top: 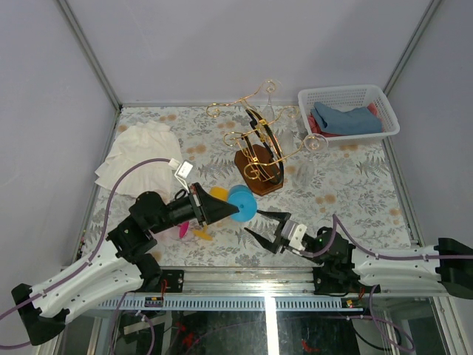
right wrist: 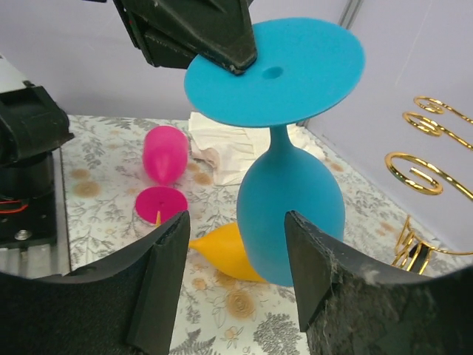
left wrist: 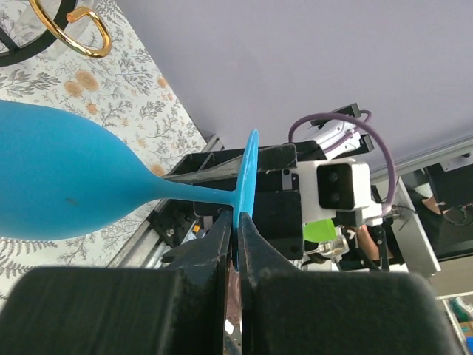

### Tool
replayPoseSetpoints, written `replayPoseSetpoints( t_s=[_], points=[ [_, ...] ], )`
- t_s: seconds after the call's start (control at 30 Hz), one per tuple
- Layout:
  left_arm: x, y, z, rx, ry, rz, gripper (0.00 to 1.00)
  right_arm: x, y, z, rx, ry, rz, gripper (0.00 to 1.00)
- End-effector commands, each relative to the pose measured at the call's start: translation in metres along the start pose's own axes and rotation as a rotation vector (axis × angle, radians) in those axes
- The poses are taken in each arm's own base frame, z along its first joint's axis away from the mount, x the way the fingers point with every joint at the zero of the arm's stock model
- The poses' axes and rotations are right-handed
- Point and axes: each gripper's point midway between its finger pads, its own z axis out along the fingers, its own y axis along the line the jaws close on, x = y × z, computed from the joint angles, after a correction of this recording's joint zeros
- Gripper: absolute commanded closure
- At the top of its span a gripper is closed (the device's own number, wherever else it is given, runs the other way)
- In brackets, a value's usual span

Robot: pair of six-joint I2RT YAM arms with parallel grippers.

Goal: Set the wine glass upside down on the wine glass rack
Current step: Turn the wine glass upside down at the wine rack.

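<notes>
blue wine glass (left wrist: 59,185), left hand (left wrist: 237,225) pinching foot rim

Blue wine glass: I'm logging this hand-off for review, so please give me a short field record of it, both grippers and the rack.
glass: blue wine glass, foot up, bowl down
left gripper: shut on the foot's rim
right gripper: open, facing the bowl, not holding it
rack: wine glass rack, beyond the glass; glass not on it
lying nearby: pink glass, orange glass
</notes>
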Motion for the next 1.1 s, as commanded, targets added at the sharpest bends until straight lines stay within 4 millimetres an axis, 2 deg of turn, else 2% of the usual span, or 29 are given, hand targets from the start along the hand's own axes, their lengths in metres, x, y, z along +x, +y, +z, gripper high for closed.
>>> replayPoseSetpoints(
  t_s=[0.0, 0.2, 0.37, 0.5, 0.77, 0.97, 1.07],
  points=[
    [-0.018, -0.017, 0.001, 0.060, -0.081, -0.038, 1.00, -0.062, -0.031, 0.016, 0.140, -0.223, -0.081, 0.40],
    [-0.017, -0.014, 0.002, 0.059, -0.087, -0.067, 1.00, -0.069, -0.051, 0.019, 0.266, -0.264, -0.123, 0.41],
    [-0.015, -0.016, 0.004, 0.081, -0.076, -0.082, 1.00, -0.066, -0.053, 0.033, 0.291, -0.257, -0.126, 0.43],
    [-0.014, -0.016, 0.005, 0.086, -0.073, -0.088, 1.00, -0.060, -0.048, 0.046, 0.289, -0.251, -0.120, 0.49],
    [-0.016, -0.022, 0.005, 0.108, -0.081, -0.091, 1.00, -0.047, -0.040, 0.062, 0.277, -0.246, -0.122, 0.67],
    [-0.017, -0.019, 0.003, 0.105, -0.097, -0.087, 1.00, -0.043, -0.044, 0.062, 0.306, -0.231, -0.121, 0.98],
    [-0.019, -0.020, 0.002, 0.104, -0.103, -0.076, 0.96, -0.040, -0.046, 0.059, 0.313, -0.214, -0.096, 1.00]
  ],
)
